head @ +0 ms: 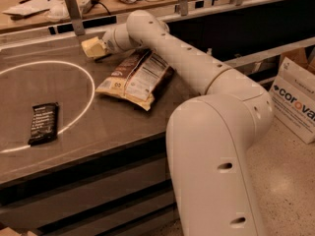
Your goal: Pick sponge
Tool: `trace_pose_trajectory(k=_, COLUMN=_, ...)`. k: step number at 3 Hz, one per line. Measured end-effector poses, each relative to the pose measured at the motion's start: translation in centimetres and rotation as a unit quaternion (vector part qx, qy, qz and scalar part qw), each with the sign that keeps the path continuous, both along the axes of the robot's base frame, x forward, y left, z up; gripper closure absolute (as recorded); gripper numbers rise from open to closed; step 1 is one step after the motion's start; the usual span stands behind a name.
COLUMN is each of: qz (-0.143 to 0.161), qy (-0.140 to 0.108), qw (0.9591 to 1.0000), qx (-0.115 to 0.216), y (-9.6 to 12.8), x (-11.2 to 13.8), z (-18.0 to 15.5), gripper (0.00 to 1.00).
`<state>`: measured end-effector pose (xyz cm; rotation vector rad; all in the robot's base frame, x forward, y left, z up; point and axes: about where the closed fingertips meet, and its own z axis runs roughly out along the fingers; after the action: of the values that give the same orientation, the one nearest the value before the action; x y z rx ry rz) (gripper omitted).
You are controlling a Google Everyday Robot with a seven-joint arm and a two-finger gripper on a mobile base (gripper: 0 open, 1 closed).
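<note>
My gripper (94,48) is at the end of the white arm (172,53), low over the back of the dark table (98,136), just left of the brown snack bag (137,78). Its end shows as a pale-yellow lump close to the tabletop. I cannot tell the sponge apart from that lump: no separate pale-yellow block shows anywhere else on the table.
A black snack bar (43,123) lies at the front left, on a white circle line (91,90) painted on the table. A metal post (74,13) stands at the back edge, with a cluttered counter behind it. A white cardboard box (295,102) stands on the floor at the right.
</note>
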<state>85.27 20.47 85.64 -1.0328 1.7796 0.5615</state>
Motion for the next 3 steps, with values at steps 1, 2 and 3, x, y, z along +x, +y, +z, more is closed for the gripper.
trace_pose_trajectory(k=1, qz=0.009, qy=-0.001, qw=0.9999, qx=0.006, y=0.6, x=0.2, z=-0.1, gripper=0.67)
trace_pose_trajectory(k=2, qz=0.025, qy=-0.009, qw=0.9996, qx=0.008, y=0.6, x=0.1, z=0.9, gripper=0.97)
trace_pose_trajectory(k=3, qz=0.054, qy=-0.03, qw=0.9978, qx=0.023, y=-0.5, x=-1.1, z=4.1, gripper=1.0)
